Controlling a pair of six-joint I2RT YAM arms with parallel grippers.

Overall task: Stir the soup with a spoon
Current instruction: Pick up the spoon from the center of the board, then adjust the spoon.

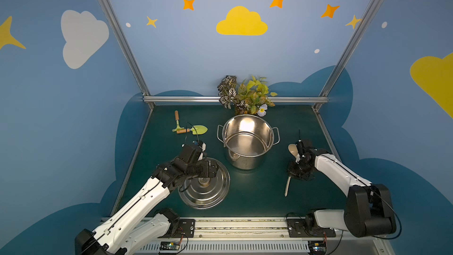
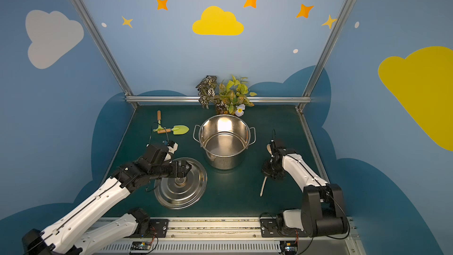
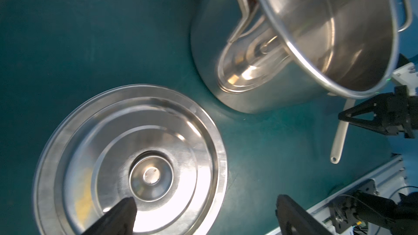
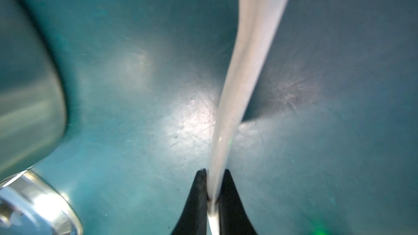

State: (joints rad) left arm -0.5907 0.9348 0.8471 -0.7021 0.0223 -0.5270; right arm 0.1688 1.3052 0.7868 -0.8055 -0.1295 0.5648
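We look down on the green table, with both arms reaching in from its near rail. The left arm stretches forward and inward, its wrist turned toward the centre. The right arm rises from its base, folds at the elbow and tips its wrist down.

The steel pot stands upright mid-table, showing only shiny metal inside. Its lid lies flat, knob up, just beside the pot on the near left. The left gripper hangs over the lid, spread wide and holding nothing.

The right gripper is clenched on the handle of the cream ladle, which lies right of the pot with its bowl pointing away. We cannot tell whether the ladle touches the table.
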